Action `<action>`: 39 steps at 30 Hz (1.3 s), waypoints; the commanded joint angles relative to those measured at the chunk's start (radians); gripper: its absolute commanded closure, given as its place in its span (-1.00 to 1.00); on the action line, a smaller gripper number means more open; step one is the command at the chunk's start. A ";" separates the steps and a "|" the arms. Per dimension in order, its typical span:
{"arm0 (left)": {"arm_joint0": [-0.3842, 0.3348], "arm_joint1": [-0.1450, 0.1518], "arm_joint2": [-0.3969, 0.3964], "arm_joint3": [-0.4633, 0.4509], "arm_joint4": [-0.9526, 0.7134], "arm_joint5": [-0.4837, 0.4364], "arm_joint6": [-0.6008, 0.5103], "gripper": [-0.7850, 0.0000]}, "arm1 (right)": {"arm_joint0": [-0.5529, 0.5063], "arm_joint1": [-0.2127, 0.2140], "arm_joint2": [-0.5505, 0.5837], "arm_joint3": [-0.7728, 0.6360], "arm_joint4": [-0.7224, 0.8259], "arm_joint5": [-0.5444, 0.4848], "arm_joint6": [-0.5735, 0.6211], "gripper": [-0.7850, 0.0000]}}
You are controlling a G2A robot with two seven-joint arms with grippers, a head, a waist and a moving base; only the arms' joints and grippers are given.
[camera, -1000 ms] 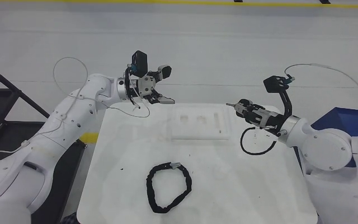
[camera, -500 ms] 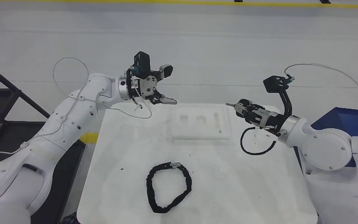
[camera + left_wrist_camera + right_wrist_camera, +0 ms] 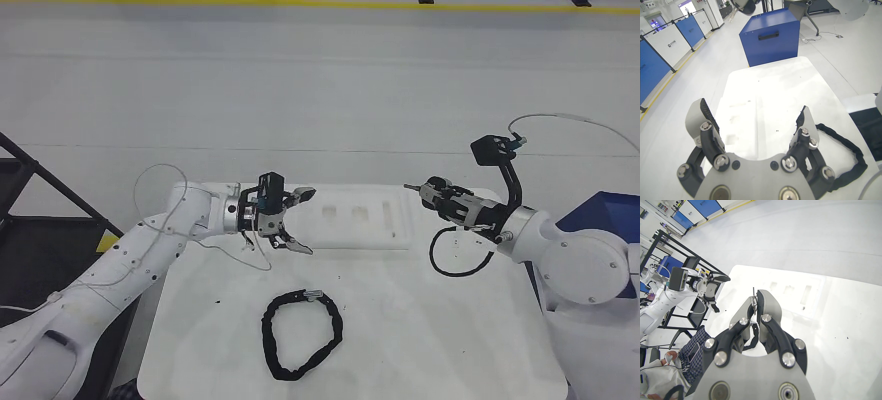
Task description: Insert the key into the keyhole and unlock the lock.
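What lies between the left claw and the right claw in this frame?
The white foam tray with three recesses lies on the table between the open left claw and the right claw, which grips the key; the top view shows it.

Lab hall: blue partitions (image 3: 690,28), yellow floor line (image 3: 200,3).

A black sleeved chain lock (image 3: 268,335) is laid in a loop on the near middle of the table (image 3: 450,330), its silver body (image 3: 313,294) farthest back. A small metal key (image 3: 754,303) is clamped in the right pincer (image 3: 428,191), well apart from it.
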 commanded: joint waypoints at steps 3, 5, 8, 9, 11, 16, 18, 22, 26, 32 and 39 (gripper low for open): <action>0.044 0.002 0.014 0.011 0.043 -0.020 -0.006 -1.00 | 0.000 0.000 0.000 0.000 0.000 0.000 0.000 1.00; 0.060 0.000 0.036 0.026 0.043 -0.020 -0.013 -1.00 | 0.000 0.000 0.000 0.000 0.000 0.000 0.000 1.00; 0.065 -0.001 0.075 0.039 0.038 -0.020 -0.027 -1.00 | 0.000 0.000 0.000 0.000 0.000 0.000 0.000 1.00; 0.062 -0.001 0.091 0.042 0.041 -0.020 -0.035 -1.00 | 0.000 0.000 0.000 0.000 0.000 0.000 0.000 1.00; 0.049 0.000 0.119 0.047 0.055 -0.020 -0.059 -1.00 | 0.000 0.000 0.000 0.000 0.000 0.000 0.000 1.00; 0.020 -0.001 0.198 0.051 0.054 -0.020 -0.103 -1.00 | 0.000 0.000 0.000 0.000 0.000 0.000 0.000 1.00; 0.003 -0.001 0.231 0.050 0.055 -0.020 -0.112 -1.00 | 0.000 0.000 0.000 0.000 0.000 0.000 0.000 1.00; -0.029 -0.002 0.296 0.071 0.022 -0.020 -0.143 -1.00 | 0.000 0.000 0.000 0.000 0.000 0.000 0.000 1.00; -0.054 -0.007 0.346 0.088 -0.024 -0.020 -0.203 -1.00 | 0.000 0.000 0.000 0.000 0.000 0.000 0.000 1.00; -0.054 -0.007 0.346 0.088 -0.024 -0.020 -0.203 -1.00 | 0.000 0.000 0.000 0.000 0.000 0.000 0.000 1.00; -0.054 -0.007 0.346 0.088 -0.024 -0.020 -0.203 -1.00 | 0.000 0.000 0.000 0.000 0.000 0.000 0.000 1.00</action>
